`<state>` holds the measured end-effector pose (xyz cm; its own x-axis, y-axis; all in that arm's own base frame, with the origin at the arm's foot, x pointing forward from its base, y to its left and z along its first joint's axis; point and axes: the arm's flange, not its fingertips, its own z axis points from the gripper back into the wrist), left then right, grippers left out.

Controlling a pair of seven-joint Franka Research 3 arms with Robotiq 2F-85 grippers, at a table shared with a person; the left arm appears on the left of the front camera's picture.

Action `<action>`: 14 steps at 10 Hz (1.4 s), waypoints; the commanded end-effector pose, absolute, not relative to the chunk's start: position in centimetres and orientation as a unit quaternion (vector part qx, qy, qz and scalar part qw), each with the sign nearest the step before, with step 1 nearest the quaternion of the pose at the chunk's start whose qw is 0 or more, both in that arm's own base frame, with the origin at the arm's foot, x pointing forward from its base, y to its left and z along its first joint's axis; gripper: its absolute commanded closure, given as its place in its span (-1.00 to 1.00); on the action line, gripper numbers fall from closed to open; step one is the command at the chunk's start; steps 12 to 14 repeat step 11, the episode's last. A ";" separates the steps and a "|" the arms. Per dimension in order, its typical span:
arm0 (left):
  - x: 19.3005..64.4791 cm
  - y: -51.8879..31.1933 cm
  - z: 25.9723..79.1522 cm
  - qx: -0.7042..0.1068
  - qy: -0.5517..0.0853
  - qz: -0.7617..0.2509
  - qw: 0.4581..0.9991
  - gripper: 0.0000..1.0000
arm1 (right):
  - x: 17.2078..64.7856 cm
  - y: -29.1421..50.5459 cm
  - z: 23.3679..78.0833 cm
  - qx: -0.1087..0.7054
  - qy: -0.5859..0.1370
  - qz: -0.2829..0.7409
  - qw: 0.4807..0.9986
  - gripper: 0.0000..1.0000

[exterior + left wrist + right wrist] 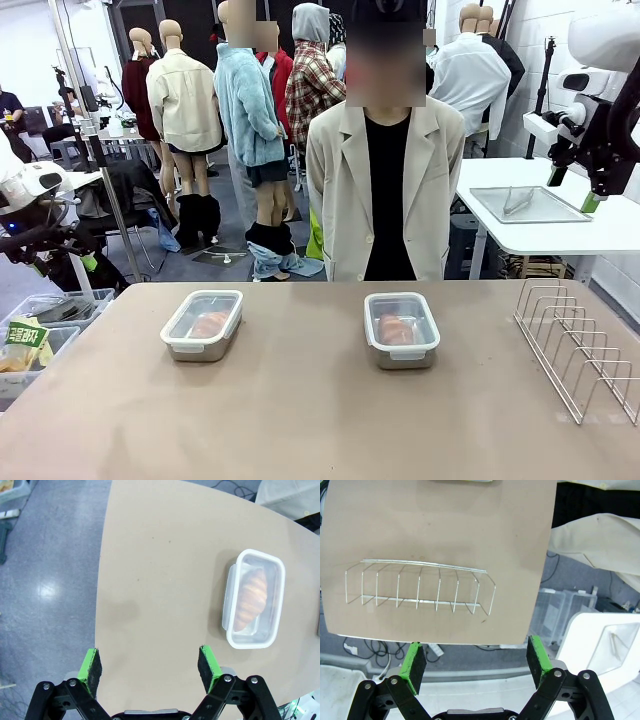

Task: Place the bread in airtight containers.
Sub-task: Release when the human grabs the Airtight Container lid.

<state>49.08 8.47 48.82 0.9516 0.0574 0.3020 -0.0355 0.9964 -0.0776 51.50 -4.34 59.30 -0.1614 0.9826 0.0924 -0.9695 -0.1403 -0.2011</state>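
Note:
Two airtight containers stand on the tan table, each with a clear lid on and a golden bread roll inside: the left container (202, 325) holds one bread (210, 324), the right container (401, 329) holds the other bread (397, 329). In the left wrist view a container (254, 599) with its ridged bread (251, 600) lies far to the right of my left gripper (150, 662), which hangs open and empty above the table's edge. My right gripper (476, 656) is open and empty, high off the table's right side (572, 190).
A wire rack (580, 350) (420, 587) stands at the table's right. A person in a beige jacket (385, 190) stands at the far edge. Plastic bins (40, 330) sit at the left; a white table with a steel tray (530, 204) is behind right.

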 end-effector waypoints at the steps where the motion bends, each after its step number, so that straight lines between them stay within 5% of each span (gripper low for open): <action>1: 49.0 8.5 48.8 -0.030 -0.157 0.026 0.987 -1.00 | 51.4 -4.2 59.3 -0.027 -0.108 0.750 0.652 -1.00; 14: 49.0 8.5 48.8 -0.030 -0.157 0.026 0.987 -1.00 | 51.4 -4.2 59.3 -0.027 -0.108 0.750 0.652 -1.00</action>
